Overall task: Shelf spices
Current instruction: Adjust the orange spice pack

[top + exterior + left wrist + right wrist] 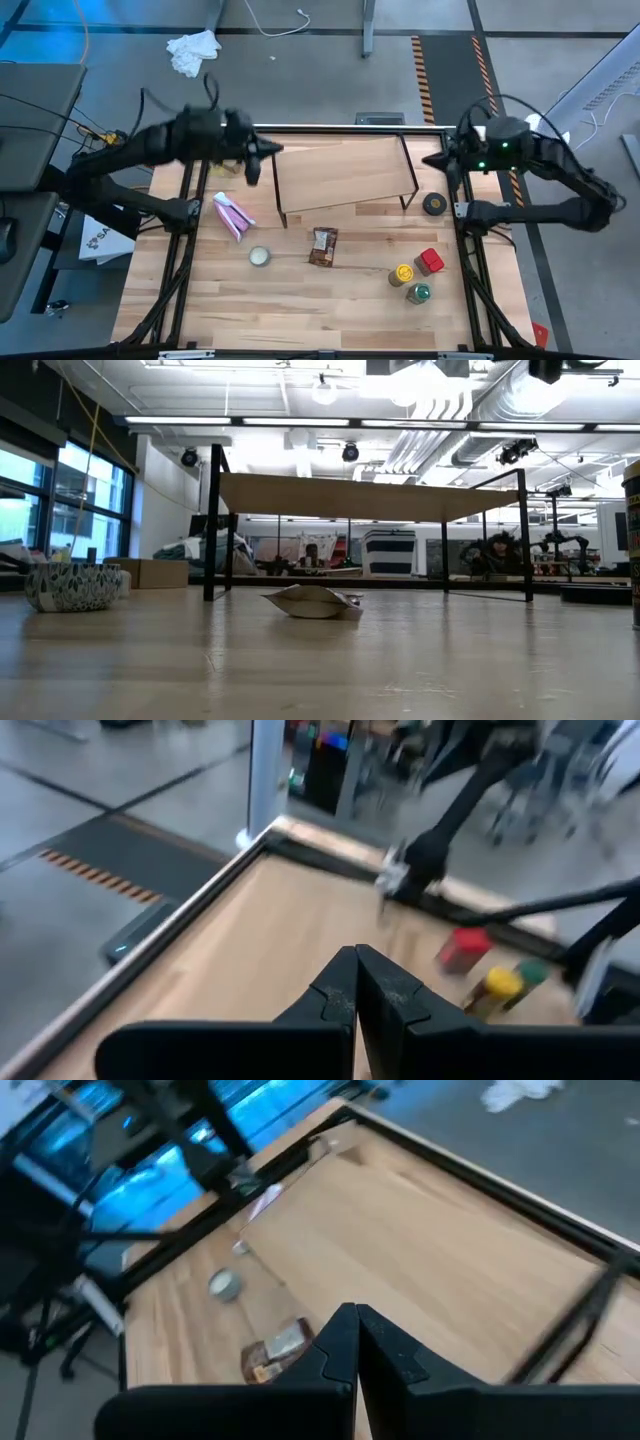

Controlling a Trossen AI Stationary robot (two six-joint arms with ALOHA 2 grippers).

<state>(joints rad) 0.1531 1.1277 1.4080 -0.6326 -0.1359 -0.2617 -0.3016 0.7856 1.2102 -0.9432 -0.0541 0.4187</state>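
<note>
Hovering at the far left of the wooden shelf [345, 172], left gripper [253, 166], fingers [340, 995] pressed together. Waiting far right, right gripper [441, 160], fingers [340, 1342] likewise together.

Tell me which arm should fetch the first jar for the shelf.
Right, probably. The yellow-lidded jar, green-lidded jar and red container stand on the right gripper's side; the left gripper is across the shelf.
</note>
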